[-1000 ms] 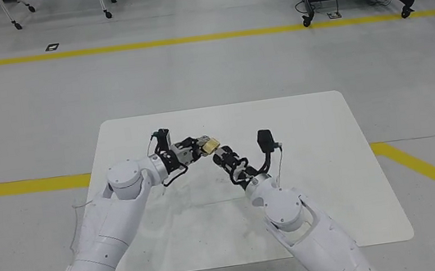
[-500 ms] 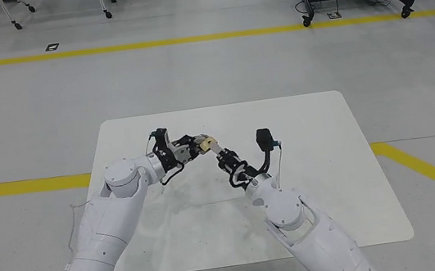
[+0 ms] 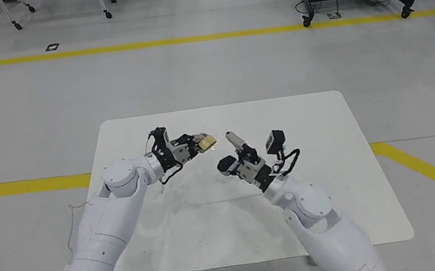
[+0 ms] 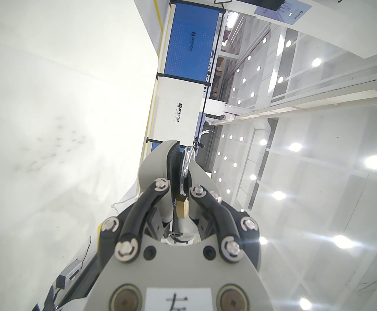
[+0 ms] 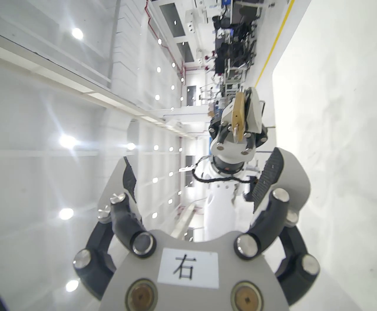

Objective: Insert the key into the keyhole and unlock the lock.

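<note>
Black ribbed pads of the right gripper (image 5: 200, 156) gape wide, holding nothing. Beyond it, above the table (image 3: 345, 160), the left gripper (image 3: 196, 146) clamps the brass lock (image 5: 239, 113), the key (image 5: 235, 133) apparently pushed home in it. Insertion looks done; whether it is unlocked yet I cannot tell.

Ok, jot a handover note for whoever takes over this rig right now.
Left pincer: shut on the brass padlock, held above the table.
Right pincer: open, empty, apart from the padlock.
Key: a small silver piece that looks like it juts from the padlock's body.
Done: key apparently inserted.
Left: confirm the turn; I cannot tell whether the padlock has unlocked.
</note>
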`<state>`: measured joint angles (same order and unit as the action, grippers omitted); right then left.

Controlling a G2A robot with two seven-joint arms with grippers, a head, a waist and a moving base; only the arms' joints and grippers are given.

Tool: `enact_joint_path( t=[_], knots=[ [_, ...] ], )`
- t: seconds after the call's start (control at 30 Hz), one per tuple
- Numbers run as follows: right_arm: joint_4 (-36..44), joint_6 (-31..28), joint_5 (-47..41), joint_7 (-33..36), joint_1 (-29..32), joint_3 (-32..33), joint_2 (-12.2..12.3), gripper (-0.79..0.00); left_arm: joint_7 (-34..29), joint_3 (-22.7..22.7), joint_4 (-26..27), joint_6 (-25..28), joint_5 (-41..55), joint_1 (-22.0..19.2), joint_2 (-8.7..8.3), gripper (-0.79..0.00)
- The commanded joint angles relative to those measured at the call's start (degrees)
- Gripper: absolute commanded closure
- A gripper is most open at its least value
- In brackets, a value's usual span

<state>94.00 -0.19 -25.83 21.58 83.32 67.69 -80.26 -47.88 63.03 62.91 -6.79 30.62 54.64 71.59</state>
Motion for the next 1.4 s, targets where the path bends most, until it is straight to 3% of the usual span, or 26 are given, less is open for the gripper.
enact_joint_path(
  t=[0.0, 0.33, 0.7, 0.87, 0.97, 1.37],
  knots=[
    [-2.1, 1.5, -4.4, 2.5, -0.9, 0.0, -0.1, -0.369, 0.0, 0.0, 0.0, 0.3, 0.0, 0.0, 0.02, 0.0],
    [-9.9, 1.9, -10.5, 4.8, -5.4, -2.3, -0.9, -0.292, 0.4, 0.1, 0.2, 0.9, -0.3, 0.3, 0.06, 0.0],
    [-13.6, 4.4, -16.4, 7.9, -7.2, -1.4, -0.9, -0.268, 0.3, 0.2, 0.6, 1.2, -0.6, 0.5, 0.05, 0.0],
    [-14.4, 5.5, -17.7, 8.2, -7.7, -1.6, -0.9, -0.154, 0.3, 0.2, 0.7, 1.3, -1.0, 0.6, 0.04, 0.0],
    [-15.5, 7.5, -20.8, 8.9, -8.5, -1.5, -1.0, 0.0, 0.3, 0.2, 0.8, 1.2, -1.0, 0.6, 0.04, 0.0],
    [-18.7, 10.5, -26.6, 10.3, -10.5, -1.3, -1.3, 0.0, 1.1, 0.1, 1.5, 2.0, -3.3, 0.9, -0.07, 0.0]
  ],
)
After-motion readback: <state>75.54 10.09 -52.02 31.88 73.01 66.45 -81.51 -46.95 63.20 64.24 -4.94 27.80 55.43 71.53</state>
